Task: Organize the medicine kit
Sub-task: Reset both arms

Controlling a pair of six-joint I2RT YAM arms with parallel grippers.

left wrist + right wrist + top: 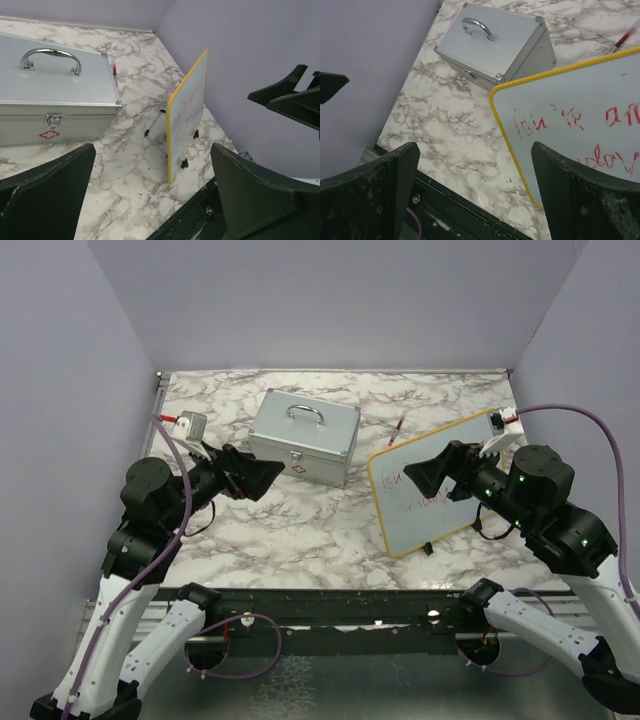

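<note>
The medicine kit [303, 436] is a grey metal box with a loop handle, lid down, standing at the middle back of the marble table. Its front latch and red-white emblem face the near left. In the left wrist view the kit [55, 95] sits at upper left, and in the right wrist view the kit [495, 45] sits at the top. My left gripper [262, 478] hangs open just left of the kit's front, empty. My right gripper [420, 480] is open above the whiteboard's left part, nothing between its fingers.
A yellow-framed whiteboard [440, 485] with red writing stands tilted on the right side of the table. A red pen [398, 429] lies behind it near the kit. Grey walls close in left, right and back. A black rail [320, 605] runs along the near edge.
</note>
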